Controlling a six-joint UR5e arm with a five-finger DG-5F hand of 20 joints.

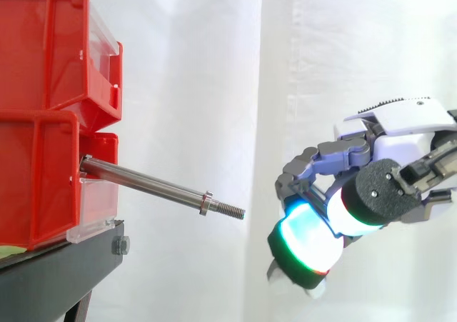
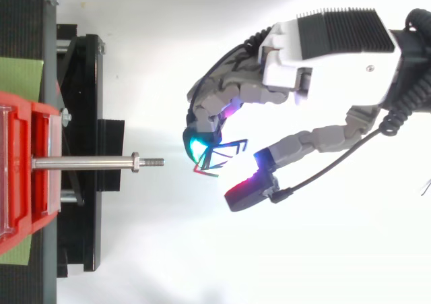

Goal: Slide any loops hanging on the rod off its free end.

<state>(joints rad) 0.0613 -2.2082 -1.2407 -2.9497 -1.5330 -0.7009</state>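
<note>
bare rod, thin loop caught at the curled hand, apart from the free end

the loop looks light, limp and wiry, dark with a touch of red, and easy to lose from thick pads; it is best hooked over a fingertip or pinched across its strand, as the curled fingers seem to hold it. the rod juts from the red bins, stiff smooth steel with a collar before its threaded tip, nothing hanging on it.

red bins, silver rod
</note>
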